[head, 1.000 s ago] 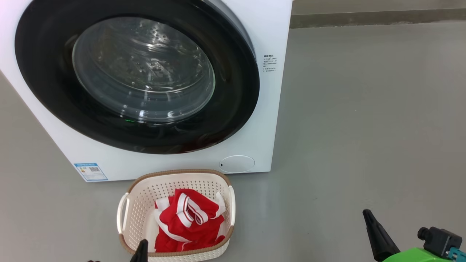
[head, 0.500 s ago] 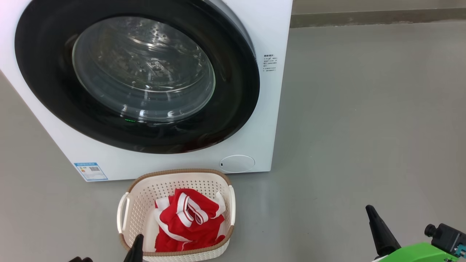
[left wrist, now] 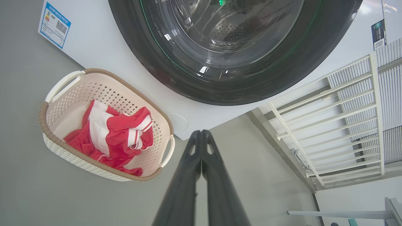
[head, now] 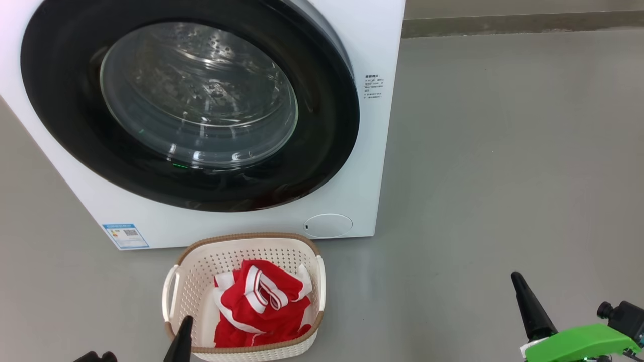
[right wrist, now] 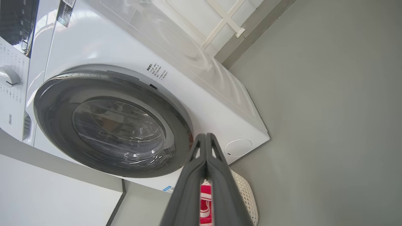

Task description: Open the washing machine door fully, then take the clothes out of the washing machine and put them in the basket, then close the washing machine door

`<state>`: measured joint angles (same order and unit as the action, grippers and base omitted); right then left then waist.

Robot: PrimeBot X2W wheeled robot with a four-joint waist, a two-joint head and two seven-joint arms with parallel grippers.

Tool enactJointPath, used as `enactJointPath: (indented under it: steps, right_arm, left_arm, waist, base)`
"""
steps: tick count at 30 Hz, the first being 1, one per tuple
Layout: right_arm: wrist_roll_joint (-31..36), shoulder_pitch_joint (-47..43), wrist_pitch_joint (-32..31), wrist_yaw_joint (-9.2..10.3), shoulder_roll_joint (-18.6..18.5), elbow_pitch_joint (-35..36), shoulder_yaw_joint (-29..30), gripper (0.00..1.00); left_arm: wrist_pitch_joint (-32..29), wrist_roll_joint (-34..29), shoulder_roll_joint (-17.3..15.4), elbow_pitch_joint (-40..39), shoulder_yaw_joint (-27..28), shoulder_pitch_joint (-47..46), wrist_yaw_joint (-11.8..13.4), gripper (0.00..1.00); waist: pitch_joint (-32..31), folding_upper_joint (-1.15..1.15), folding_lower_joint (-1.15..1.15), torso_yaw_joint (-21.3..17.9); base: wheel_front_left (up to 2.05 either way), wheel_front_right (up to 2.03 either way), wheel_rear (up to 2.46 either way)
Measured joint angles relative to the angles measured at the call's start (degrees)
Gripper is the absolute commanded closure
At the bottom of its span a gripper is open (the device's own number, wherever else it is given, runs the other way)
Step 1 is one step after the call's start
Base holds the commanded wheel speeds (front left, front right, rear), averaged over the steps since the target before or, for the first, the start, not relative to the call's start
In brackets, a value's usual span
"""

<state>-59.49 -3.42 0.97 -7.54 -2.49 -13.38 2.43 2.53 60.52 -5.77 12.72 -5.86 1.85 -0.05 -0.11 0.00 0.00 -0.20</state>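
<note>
Door: the washing machine door (head: 198,95) sits shut against the white washing machine (head: 375,45) | Clothes: red-and-white clothes (head: 259,306) lie heaped in the cream basket (head: 198,274), on the grey floor (head: 503,151) just before the machine | Left gripper (left wrist: 201,135): fingers pressed together, empty, near the basket's front rim | Right gripper (right wrist: 205,136): fingers pressed together, empty, well off to the basket's right

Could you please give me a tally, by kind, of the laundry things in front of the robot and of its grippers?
Washing machine: 1
Basket: 1
Pile of red clothes in the basket: 1 (single garments cannot be told apart)
Grippers: 2, the left gripper and the right gripper, both shut
Total: 5
</note>
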Motion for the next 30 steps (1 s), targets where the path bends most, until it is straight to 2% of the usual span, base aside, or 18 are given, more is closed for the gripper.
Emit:
enactJointPath:
  steps: [30]
  right_arm:
    - [-17.81, 3.35, -3.04, 0.01, -0.53, -1.12, 1.62, 1.00]
  left_arm:
    - [-3.97, 17.13, 1.22, 1.15, 4.54, -2.46, -3.54, 1.00]
  waist:
    - [0.16, 0.00, 0.00, 0.11]
  base:
    - [0.00, 0.00, 0.00]
